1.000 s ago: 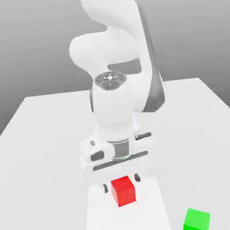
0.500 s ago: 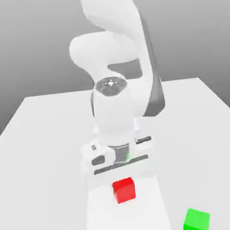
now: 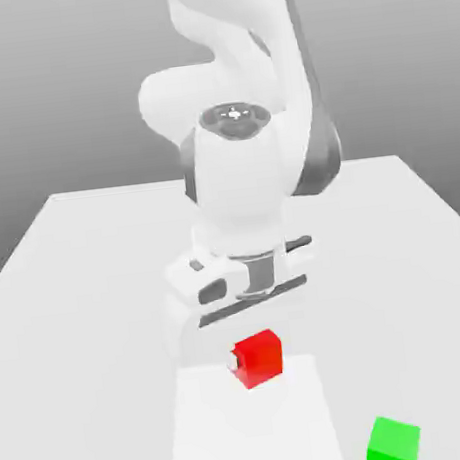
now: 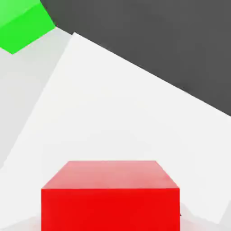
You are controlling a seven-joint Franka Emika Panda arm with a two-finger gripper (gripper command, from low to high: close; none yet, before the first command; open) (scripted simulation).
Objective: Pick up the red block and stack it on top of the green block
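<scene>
I'm holding the red block clamped in my gripper, over the white bench.
From my remote seat I'm watching the gripper keep its fingers closed on the red cube, which is hanging above the pale panel, its outline crossing the panel's far edge in the exterior view, with the whole hand turning slightly askew to that edge. The green block is sitting on the bench past the panel's side edge, toward the exterior view's right, near the bench's front edge and well apart from the red one; in the hand view I'm seeing it near a corner of the panel.
</scene>
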